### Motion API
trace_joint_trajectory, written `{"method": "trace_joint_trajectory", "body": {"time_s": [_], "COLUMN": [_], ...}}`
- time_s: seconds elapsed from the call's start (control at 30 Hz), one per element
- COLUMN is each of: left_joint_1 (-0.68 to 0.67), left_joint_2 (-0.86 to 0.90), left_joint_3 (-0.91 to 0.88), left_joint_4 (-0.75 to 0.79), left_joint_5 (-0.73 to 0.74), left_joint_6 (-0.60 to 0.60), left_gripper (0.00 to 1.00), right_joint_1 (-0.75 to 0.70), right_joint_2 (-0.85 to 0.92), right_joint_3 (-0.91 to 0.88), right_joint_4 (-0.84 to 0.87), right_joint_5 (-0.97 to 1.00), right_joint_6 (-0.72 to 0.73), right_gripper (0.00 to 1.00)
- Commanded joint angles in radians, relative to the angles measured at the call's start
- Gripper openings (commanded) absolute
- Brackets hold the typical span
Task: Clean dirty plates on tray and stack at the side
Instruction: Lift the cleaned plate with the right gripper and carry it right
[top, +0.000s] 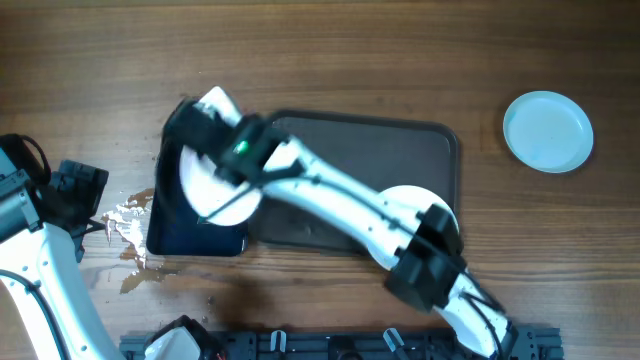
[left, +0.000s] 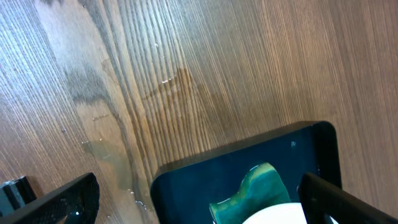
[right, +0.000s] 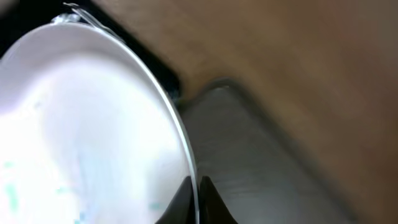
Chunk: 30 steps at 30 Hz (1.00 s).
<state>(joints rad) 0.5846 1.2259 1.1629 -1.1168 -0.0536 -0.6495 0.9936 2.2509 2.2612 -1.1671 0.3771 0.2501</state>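
Plate (right: 81, 124) rim pinched by right gripper (right: 194, 196) over black tray (left: 298, 143); left gripper (left: 199, 183) spread wide above its corner, table (left: 217, 74) beyond.

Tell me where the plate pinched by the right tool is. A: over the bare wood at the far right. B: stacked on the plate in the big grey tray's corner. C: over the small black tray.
C: the right tool is shut on the rim of a plate that is over the small black tray, left of the large grey tray.
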Motion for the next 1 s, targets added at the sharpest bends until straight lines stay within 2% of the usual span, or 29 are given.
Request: {"method": "trace_joint_trajectory", "body": {"time_s": [0.0,0.2,0.3,0.5,0.63,0.77,0.87,0.97], "left_joint_1": [-0.008,-0.105,-0.188,-0.327,-0.365,-0.365,-0.365,-0.365], "left_joint_2": [0.002,0.057,0.135,0.224,0.23,0.23,0.23,0.23], "left_joint_3": [0.005,-0.034,-0.034,-0.034,-0.034,-0.034,-0.034,-0.034], "left_joint_4": [0.002,0.043,0.058,0.109,0.126,0.127,0.13,0.126], "left_joint_5": [0.012,0.012,0.012,0.012,0.011,0.012,0.012,0.012], "left_joint_6": [-0.014,-0.014,-0.014,-0.014,-0.014,-0.014,-0.014,-0.014], "left_gripper": [1.0,1.0,1.0,1.0,1.0,1.0,1.0,1.0], "right_joint_1": [-0.172,-0.585,-0.85,-1.213,-1.392,-1.576,-1.652,-1.658], "right_joint_2": [-0.07,-0.148,-0.147,-0.147,-0.147,-0.147,-0.147,-0.147], "right_joint_3": [0.015,0.015,0.014,-0.027,-0.203,-0.478,-0.559,-0.575], "right_joint_4": [0.03,-0.083,-0.179,-0.301,-0.286,-0.17,-0.1,-0.053], "right_joint_5": [-0.412,-0.508,-0.51,-0.44,-0.374,-0.378,-0.378,-0.378], "right_joint_6": [0.127,0.195,0.145,0.121,0.16,0.173,0.172,0.17], "right_gripper": [0.04,0.04,0.04,0.04,0.04,0.04,0.04,0.04]}}
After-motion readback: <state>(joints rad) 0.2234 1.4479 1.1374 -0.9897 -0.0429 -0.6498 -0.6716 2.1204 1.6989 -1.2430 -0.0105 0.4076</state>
